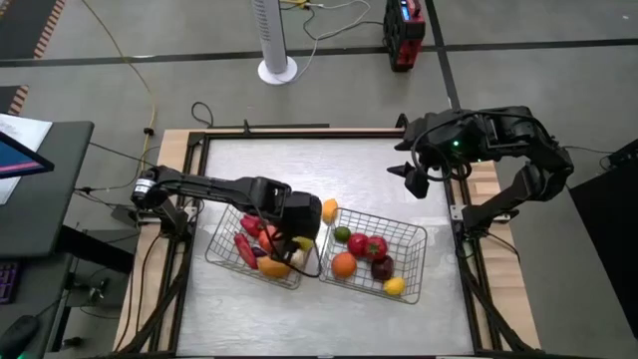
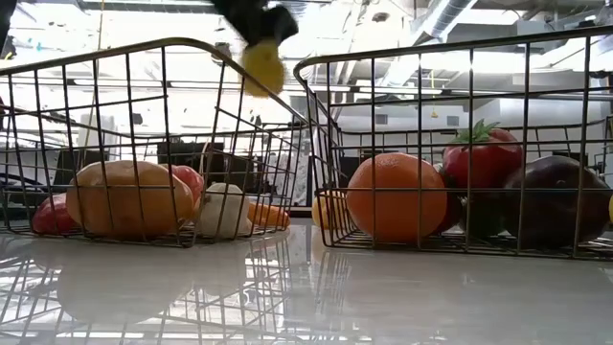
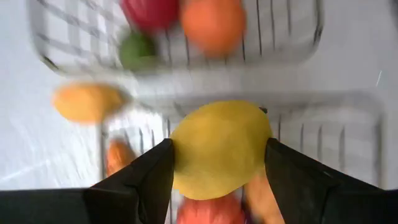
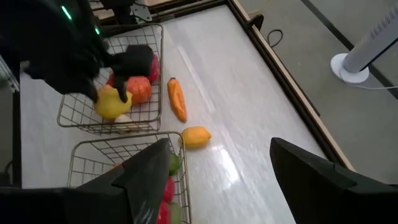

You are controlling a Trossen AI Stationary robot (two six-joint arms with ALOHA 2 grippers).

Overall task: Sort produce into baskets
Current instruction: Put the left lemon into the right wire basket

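Note:
My left gripper (image 1: 296, 231) is shut on a yellow fruit (image 3: 217, 149) above the right end of the left wire basket (image 1: 224, 254). That basket holds red, orange and whitish pieces (image 2: 222, 209). The right wire basket (image 1: 411, 261) holds an orange (image 2: 396, 196), a red tomato (image 2: 484, 158), a dark maroon piece (image 2: 556, 201), a green one and a yellow one. A yellow-orange fruit (image 1: 329, 209) lies on the table beside the baskets' far side. My right gripper (image 1: 415, 181) is open and empty, raised near the table's far right. My left gripper pinches the yellow fruit by two opposite sides (image 3: 180, 155) between its two fingers (image 3: 152, 180). The fingers come from above, pointing down. The fruit hangs clear of everything (image 2: 261, 65), higher than the left basket's rim and near the wall next to the right basket.
A long orange piece (image 4: 177, 99) lies on the table next to the left basket's far side. The two baskets stand side by side, close together, in the table's near middle. Bare tabletop (image 1: 299, 165) lies beyond them toward the far edge.

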